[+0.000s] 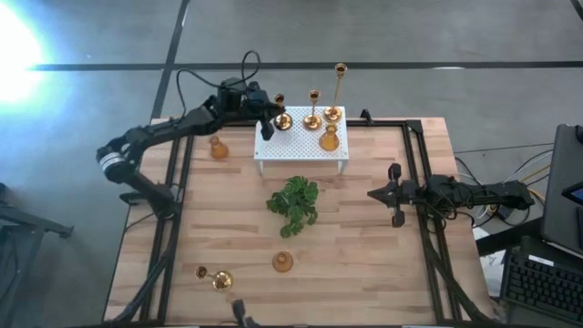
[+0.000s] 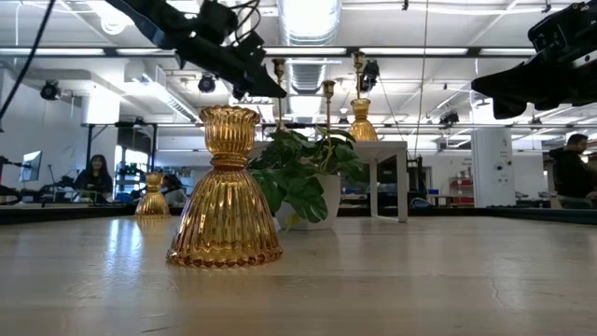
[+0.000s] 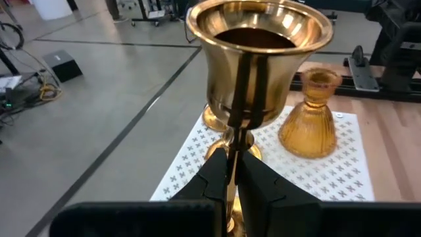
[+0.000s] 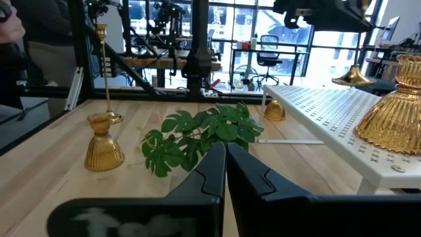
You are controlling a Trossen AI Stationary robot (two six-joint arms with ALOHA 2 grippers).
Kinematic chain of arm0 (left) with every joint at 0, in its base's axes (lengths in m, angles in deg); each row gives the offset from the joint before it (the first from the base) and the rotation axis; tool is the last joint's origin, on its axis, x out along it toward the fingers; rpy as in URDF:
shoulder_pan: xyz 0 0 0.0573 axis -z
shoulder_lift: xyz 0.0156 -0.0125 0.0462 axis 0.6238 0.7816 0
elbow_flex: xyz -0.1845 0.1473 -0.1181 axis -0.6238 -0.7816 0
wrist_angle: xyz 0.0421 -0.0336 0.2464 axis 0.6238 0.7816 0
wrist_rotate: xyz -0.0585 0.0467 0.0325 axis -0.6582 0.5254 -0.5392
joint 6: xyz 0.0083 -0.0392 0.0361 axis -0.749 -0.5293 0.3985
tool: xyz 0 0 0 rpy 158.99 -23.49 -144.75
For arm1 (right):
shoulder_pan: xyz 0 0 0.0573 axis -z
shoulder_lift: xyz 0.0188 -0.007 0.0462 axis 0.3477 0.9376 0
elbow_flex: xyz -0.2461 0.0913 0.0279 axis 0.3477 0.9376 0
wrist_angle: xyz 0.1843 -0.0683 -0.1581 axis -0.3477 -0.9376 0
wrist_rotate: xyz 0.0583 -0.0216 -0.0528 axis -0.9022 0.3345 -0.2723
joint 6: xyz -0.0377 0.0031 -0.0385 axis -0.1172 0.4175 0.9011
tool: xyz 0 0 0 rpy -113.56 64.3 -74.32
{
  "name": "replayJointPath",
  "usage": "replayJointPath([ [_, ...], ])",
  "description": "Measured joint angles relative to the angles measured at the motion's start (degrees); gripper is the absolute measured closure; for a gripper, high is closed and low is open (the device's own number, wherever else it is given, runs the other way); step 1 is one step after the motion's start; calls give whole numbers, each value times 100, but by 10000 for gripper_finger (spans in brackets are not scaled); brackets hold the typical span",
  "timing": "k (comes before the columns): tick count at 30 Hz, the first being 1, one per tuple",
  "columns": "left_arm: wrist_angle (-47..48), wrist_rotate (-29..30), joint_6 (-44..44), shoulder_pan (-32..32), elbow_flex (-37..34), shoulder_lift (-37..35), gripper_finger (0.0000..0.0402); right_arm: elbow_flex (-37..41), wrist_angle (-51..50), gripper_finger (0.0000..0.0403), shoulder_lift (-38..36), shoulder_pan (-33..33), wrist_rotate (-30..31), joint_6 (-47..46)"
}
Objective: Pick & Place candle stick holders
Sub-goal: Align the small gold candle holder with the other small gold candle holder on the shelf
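A white perforated stand (image 1: 301, 150) sits at the table's far middle. On it are two gold stemmed candle stick holders (image 1: 312, 118) (image 1: 333, 114) and a squat amber one (image 1: 329, 138). My left gripper (image 1: 269, 126) is over the stand's far left corner, shut on another gold stemmed holder (image 3: 260, 52). Off the stand, a squat amber holder (image 1: 219, 148) stands to its left. A second amber one (image 1: 283, 262) and a tall thin holder (image 4: 105, 72) stand near the front. My right gripper (image 1: 373, 193) hangs shut at the table's right side, holding nothing. My left gripper pinches the holder's thin stem (image 3: 237, 131) between its two fingers, below the wide cup. The fingers come nearly level from the table's left and lie across the stem. The holder stands upright, cup up. Its base shows below the fingers, but I cannot tell whether it rests on the stand.
A green leafy plant (image 1: 293, 205) sits in the table's middle, just in front of the stand. Black frame rails (image 1: 173, 210) run along the table's left and right sides. A squat amber holder stands between the plant and the front edge.
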Motion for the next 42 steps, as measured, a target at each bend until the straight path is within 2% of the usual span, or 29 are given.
replayJointPath([
  [4,-9,-283,-49,-95,261,322,382,0,2,394,0,-2,0,0],
  [11,-1,-371,-66,-192,487,687,382,0,2,394,0,0,2,0],
  [18,-16,-456,-207,-390,497,769,382,0,2,394,-2,0,2,1],
  [26,-90,-808,-340,-459,497,887,382,0,2,394,-1,-1,0,1],
  [42,-214,-934,-320,-457,497,952,382,0,2,394,0,0,0,0],
])
